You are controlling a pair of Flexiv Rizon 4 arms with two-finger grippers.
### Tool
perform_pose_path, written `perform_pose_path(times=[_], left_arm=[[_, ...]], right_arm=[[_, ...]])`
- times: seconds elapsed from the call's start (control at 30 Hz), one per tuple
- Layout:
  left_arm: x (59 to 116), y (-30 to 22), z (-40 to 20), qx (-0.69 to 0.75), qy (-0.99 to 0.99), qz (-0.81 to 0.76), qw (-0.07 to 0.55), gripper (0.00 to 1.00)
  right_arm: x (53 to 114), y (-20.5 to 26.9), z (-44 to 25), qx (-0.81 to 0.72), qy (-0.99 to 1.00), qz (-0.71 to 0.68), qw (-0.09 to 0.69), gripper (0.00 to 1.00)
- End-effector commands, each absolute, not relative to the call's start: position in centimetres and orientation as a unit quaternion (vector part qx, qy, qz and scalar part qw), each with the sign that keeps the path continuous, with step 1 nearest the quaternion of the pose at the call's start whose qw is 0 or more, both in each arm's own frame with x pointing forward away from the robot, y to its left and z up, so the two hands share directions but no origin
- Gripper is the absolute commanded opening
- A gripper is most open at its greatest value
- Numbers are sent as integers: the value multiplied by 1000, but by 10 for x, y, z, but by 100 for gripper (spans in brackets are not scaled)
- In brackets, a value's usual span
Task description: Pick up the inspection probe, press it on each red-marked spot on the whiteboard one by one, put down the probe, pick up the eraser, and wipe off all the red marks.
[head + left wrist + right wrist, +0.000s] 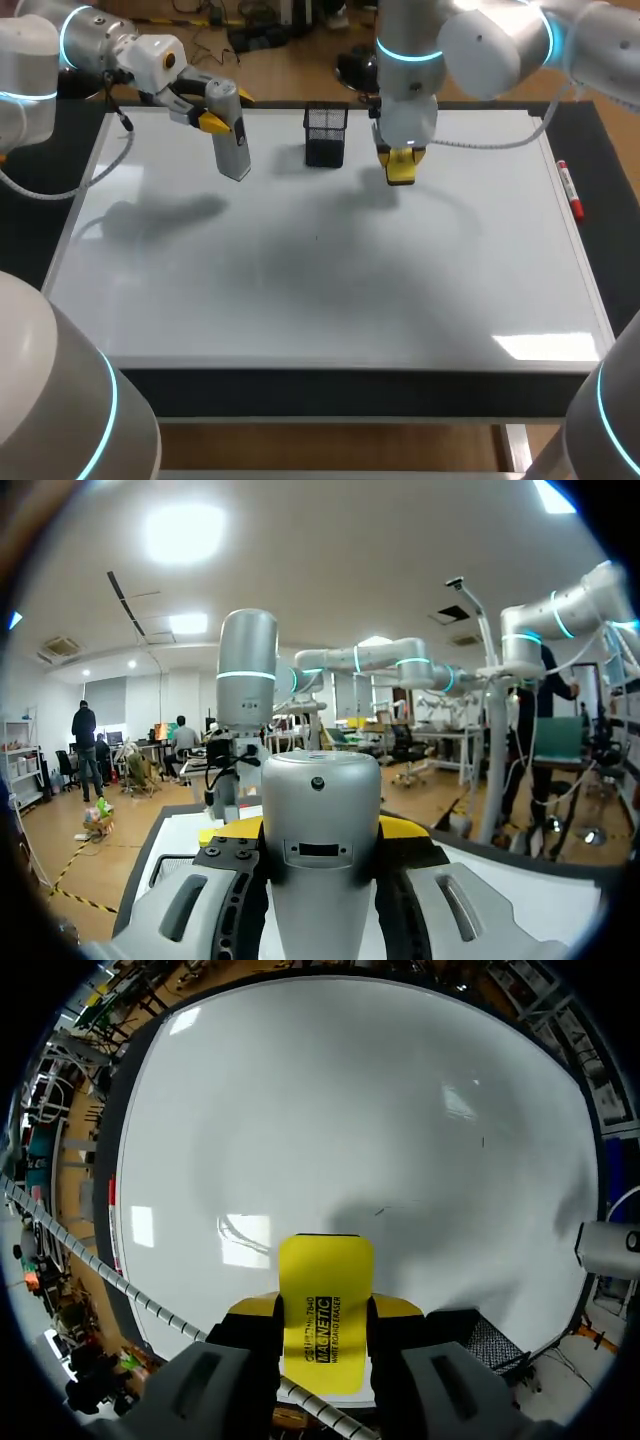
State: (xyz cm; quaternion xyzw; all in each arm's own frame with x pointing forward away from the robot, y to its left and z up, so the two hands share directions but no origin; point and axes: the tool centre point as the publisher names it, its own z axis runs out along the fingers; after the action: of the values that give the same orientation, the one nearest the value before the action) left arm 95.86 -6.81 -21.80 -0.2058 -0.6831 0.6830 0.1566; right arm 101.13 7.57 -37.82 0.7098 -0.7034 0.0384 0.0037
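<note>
Whiteboard [330, 300] spread across the table shows no red marks in any view, only faint specks. Left of the black mesh holder [325, 135], the left gripper [226, 110] clamps the silver probe [233, 150] over the board, its end tilted downward and not yet put down. Right of the holder, the right gripper [324, 1310] pinches the yellow eraser [401, 170] by its long edges over the board. Both arms flank the holder closely, so lowering the probe near it risks toppling it or a clash between the arms. Held only at its edges, the eraser could twist or slip under wiping pressure.
</note>
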Motion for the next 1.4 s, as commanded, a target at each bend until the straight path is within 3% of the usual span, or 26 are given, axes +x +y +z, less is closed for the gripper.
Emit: perform_pose_path(times=[0.03,1.17,1.23,1.27,1.3,1.4], left_arm=[[959,-68,-217,-207,-683,683,157,0],[959,-68,-217,-207,-683,683,157,0],[959,-68,-217,-207,-683,683,157,0],[959,-68,-217,-207,-683,683,157,0],[959,-68,-217,-207,-683,683,157,0],[959,-68,-217,-207,-683,683,157,0]], right_arm=[[1037,76,-386,711,-703,12,19,0],[1060,67,-424,696,-718,4,35,0],[1060,64,-423,694,-719,5,36,49],[1060,63,-423,693,-720,6,35,84],[1060,62,-422,691,-722,8,35,100],[1057,57,-418,686,-727,12,33,100]])
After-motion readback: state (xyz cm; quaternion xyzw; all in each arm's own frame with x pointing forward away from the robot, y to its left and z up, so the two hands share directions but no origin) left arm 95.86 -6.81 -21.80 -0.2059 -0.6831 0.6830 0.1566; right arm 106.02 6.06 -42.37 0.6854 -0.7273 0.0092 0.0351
